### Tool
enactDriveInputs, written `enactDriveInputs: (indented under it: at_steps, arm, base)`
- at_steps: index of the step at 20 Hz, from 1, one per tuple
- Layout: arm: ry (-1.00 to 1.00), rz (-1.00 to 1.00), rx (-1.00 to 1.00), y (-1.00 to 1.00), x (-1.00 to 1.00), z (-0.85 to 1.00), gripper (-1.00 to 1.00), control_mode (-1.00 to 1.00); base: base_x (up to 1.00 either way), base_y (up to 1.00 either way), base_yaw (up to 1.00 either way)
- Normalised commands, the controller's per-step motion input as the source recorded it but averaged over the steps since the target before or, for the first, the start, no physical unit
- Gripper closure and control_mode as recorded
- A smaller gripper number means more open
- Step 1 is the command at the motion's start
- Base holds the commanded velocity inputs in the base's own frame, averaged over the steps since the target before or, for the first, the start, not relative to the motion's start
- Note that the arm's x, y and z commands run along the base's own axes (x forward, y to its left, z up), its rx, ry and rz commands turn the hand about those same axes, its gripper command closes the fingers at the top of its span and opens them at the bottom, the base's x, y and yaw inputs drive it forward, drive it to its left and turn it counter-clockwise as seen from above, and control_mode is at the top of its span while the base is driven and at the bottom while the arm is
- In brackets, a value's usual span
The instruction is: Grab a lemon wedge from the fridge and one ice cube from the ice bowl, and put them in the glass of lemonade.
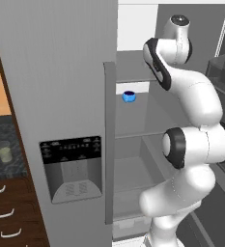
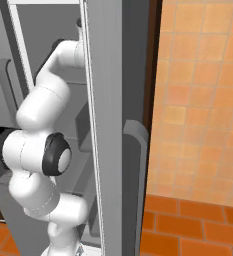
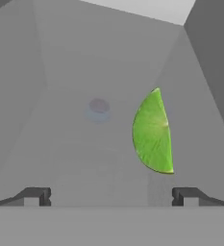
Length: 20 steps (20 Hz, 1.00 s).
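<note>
**Claw reaching into the fridge for the wedge**

The two-finger claw [image 3: 111, 196] is standing wide open in the hand view, its two dark tips set far apart with nothing between them. Just ahead and slightly toward the right-hand tip, the bright green half-moon citrus wedge [image 3: 154, 132] is resting on edge on the pale grey fridge shelf [image 3: 75, 158], its straight side facing right. Farther back on a lower level, seen faintly through the shelf, a small blue round cup [image 3: 98, 110] is sitting; the left base view shows it toward the back of an upper shelf [image 1: 129, 96].

In my judgement the step in hand is closing in on the wedge. To do it well, the hand should be shifting sideways until the wedge is lying midway between the tips, then easing forward so the fingers are passing either side of its flat faces before closing. Gripping across the thin faces, rather than along the curved rind, looks safer against slipping. The approach should be staying low enough to catch the wedge's body but clear of the shelf.

Outward, the white arm is bending into the tall grey two-door fridge [image 1: 61, 72], right door swung open. The small clear glass of pale yellow-green lemonade [image 1: 4, 153] is waiting on the dark speckled worktop [image 1: 15, 161] left of the fridge, well apart from the claw.
</note>
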Motion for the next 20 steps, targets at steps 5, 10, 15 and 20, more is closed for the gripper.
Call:
enactDriveInputs:
  at_steps: [5, 10, 15, 20]
  arm:
    - [0.02, -0.11, 0.0, -0.35, 0.55, -0.15, -1.0, -1.0]
    - [0.05, -0.06, 0.03, -0.37, 0.42, 0.15, -1.0, -1.0]
    - [0.06, 0.0, 0.05, -0.02, 0.57, 0.0, -1.0, -1.0]
    - [0.06, 0.01, 0.04, 0.0, -0.1, -0.01, -1.0, -1.0]
  base:
    - [0.0, 0.0, 0.0]
    - [0.0, 0.0, 0.0]
    - [0.0, 0.0, 0.0]
    - [0.0, 0.0, 0.0]
